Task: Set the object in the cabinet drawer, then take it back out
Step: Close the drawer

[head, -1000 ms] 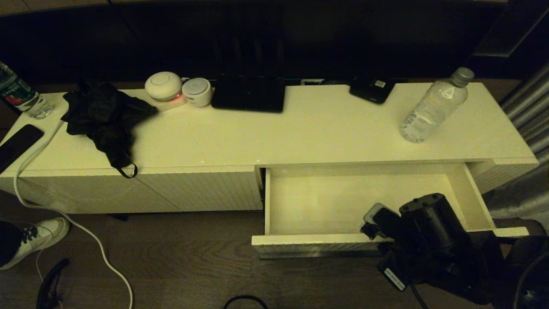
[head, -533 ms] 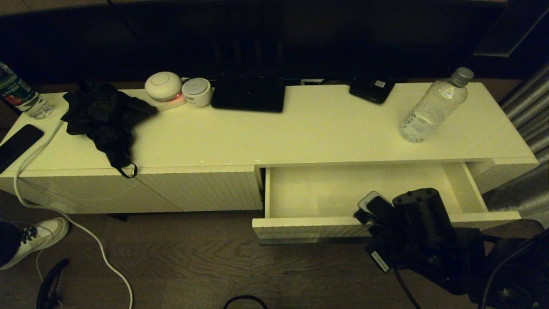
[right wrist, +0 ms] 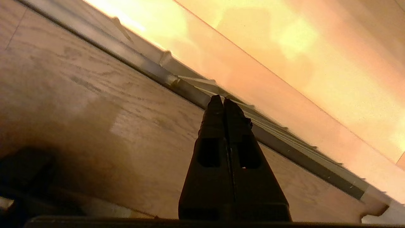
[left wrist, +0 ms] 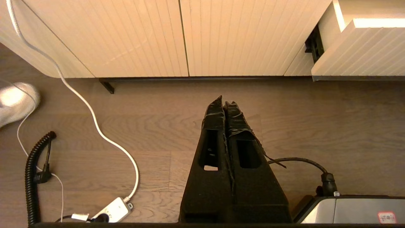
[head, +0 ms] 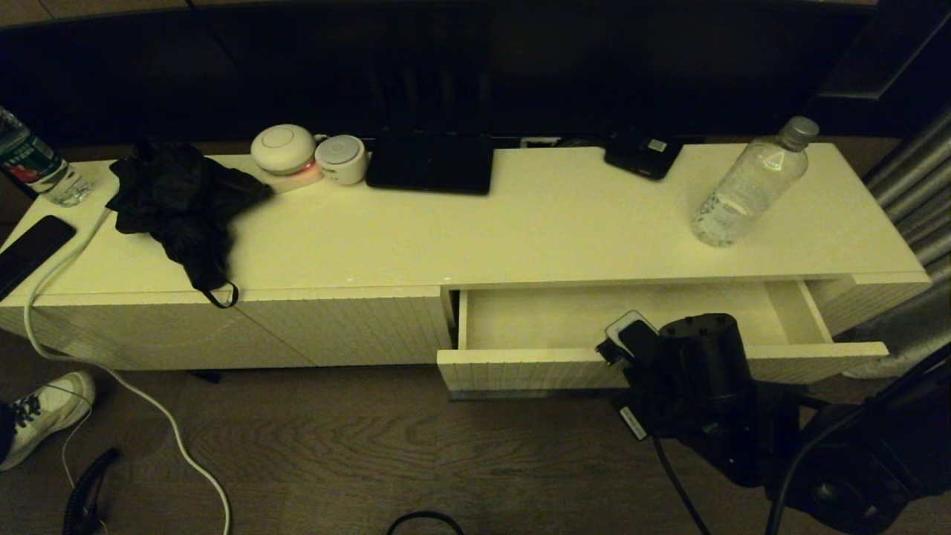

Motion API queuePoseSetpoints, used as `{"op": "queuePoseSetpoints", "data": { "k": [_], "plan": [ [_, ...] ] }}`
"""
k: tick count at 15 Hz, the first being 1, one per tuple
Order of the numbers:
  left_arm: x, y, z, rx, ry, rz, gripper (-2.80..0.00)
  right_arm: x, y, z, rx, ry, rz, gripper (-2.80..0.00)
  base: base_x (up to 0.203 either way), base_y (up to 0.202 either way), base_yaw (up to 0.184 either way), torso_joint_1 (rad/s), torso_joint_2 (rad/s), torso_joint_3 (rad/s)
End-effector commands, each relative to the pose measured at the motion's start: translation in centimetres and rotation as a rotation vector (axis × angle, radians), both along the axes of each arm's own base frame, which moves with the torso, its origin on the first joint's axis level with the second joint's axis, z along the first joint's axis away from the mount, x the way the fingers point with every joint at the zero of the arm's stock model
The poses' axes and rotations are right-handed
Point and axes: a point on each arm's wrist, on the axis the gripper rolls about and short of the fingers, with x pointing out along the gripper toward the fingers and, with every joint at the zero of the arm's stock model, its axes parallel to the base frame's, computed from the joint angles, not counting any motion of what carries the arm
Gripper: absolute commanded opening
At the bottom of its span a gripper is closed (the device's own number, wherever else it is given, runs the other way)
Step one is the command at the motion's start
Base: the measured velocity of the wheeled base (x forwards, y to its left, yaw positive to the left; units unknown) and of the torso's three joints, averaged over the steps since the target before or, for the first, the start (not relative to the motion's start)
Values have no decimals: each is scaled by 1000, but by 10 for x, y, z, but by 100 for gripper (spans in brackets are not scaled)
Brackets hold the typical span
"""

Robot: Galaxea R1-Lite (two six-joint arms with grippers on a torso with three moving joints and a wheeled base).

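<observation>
We see the water bottle upright on the cabinet top, right end, above the drawer. Black cloth, phone and white cable sit well left. Right gripper pressed together at the drawer front; left gripper pressed together over the floor. Drawer is further in than a second ago.

No text, label or number on anything here can be read.
</observation>
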Motion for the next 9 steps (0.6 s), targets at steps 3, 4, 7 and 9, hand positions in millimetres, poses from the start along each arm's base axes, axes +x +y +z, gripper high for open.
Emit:
{"op": "queuePoseSetpoints", "data": {
  "k": [3, 4, 7, 9],
  "plan": [
    [0, 0, 0, 0, 0, 0, -280, 23, 9, -5, 34, -58, -13, -280, 0, 0, 0, 0, 0, 0],
    [0, 0, 0, 0, 0, 0, -280, 28, 8, -6, 40, -68, -23, -280, 0, 0, 0, 0, 0, 0],
    [0, 0, 0, 0, 0, 0, -280, 40, 7, -4, 47, -116, -37, -280, 0, 0, 0, 0, 0, 0],
    [0, 0, 0, 0, 0, 0, -280, 44, 7, 1, 28, -152, -29, -280, 0, 0, 0, 0, 0, 0]
  ]
}}
